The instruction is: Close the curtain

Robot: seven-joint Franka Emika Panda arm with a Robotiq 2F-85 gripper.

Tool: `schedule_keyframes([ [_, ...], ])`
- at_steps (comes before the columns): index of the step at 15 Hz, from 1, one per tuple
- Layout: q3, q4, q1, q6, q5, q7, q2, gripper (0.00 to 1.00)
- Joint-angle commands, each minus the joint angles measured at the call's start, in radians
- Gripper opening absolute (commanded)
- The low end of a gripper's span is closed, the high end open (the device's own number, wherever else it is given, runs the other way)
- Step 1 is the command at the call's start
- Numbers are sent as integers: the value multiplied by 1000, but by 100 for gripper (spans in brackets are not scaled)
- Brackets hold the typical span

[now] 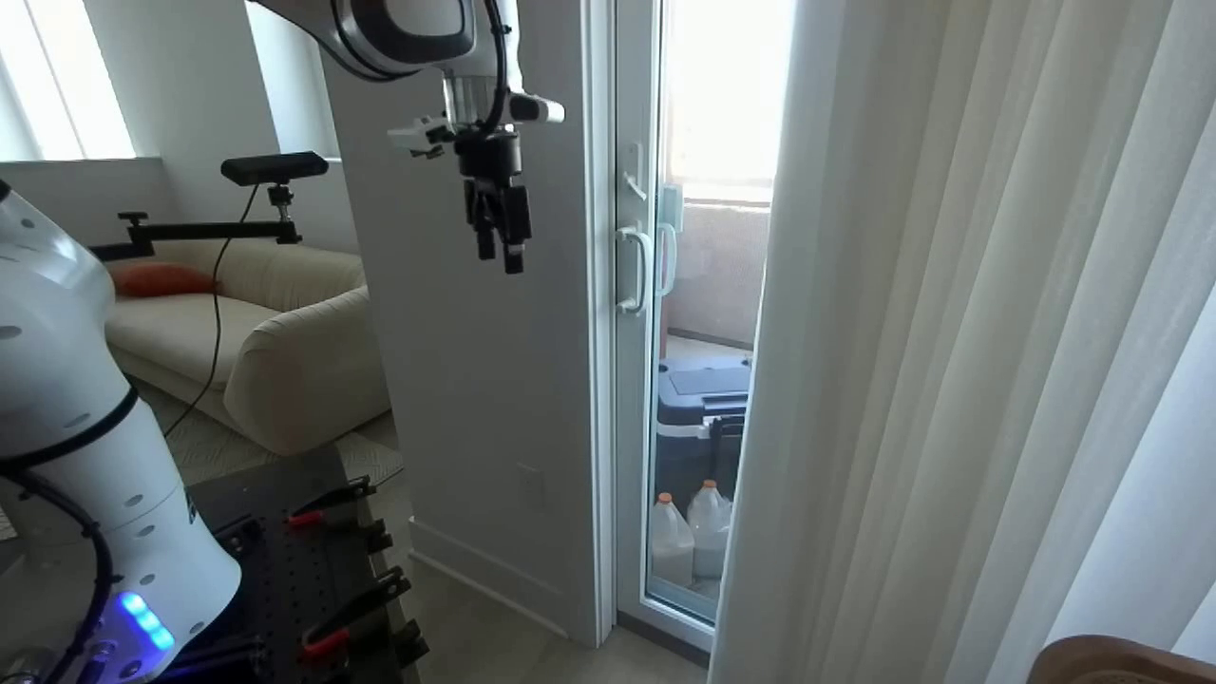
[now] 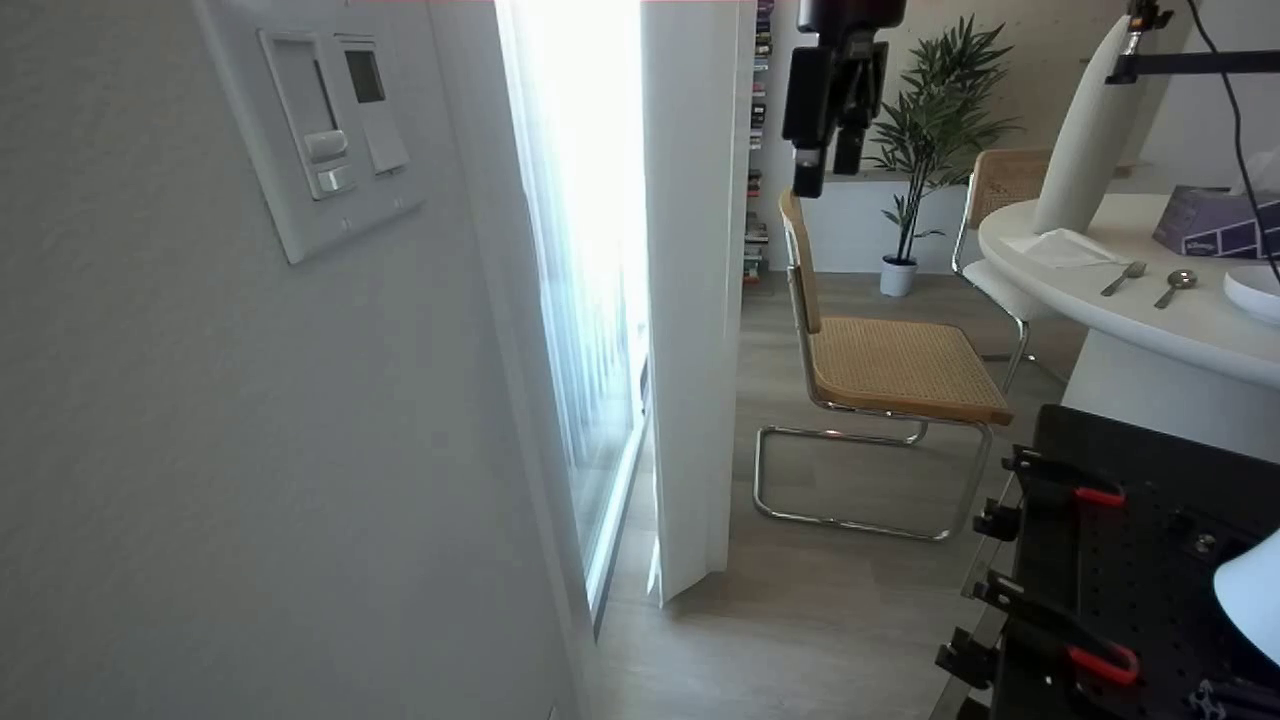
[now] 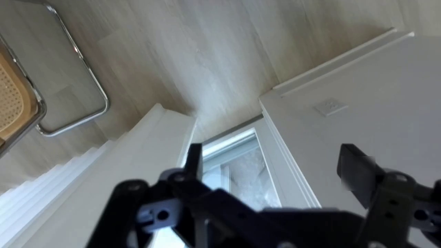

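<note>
Closing not done yet: you have a bare strip left to cover.
From left to right in an exterior view, your claw (image 1: 500, 258) hangs with the wall (image 1: 484, 399) behind it; its fingers (image 3: 194, 160) stand wide apart and hold nothing. Next comes the glass door (image 1: 632, 408), part of it uncovered, then the curtain (image 1: 950, 342), hanging right of that strip, apart from the claw. You seem to have both the grip and the pull across left to do.
</note>
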Motion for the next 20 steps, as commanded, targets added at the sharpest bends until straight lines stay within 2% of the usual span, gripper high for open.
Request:
schedule_keyframes([
  [1, 42, 61, -30, 143, -66, 115, 52, 100],
  [6, 70, 121, -92, 374, -210, 283, 75, 100],
  [10, 86, 144, -143, 567, -317, 361, 82, 100],
  [13, 128, 159, -206, 683, -429, 443, 96, 100],
  [16, 173, 195, -262, 727, -563, 557, 117, 100],
  [20, 213, 252, -310, 725, -702, 675, 142, 100],
])
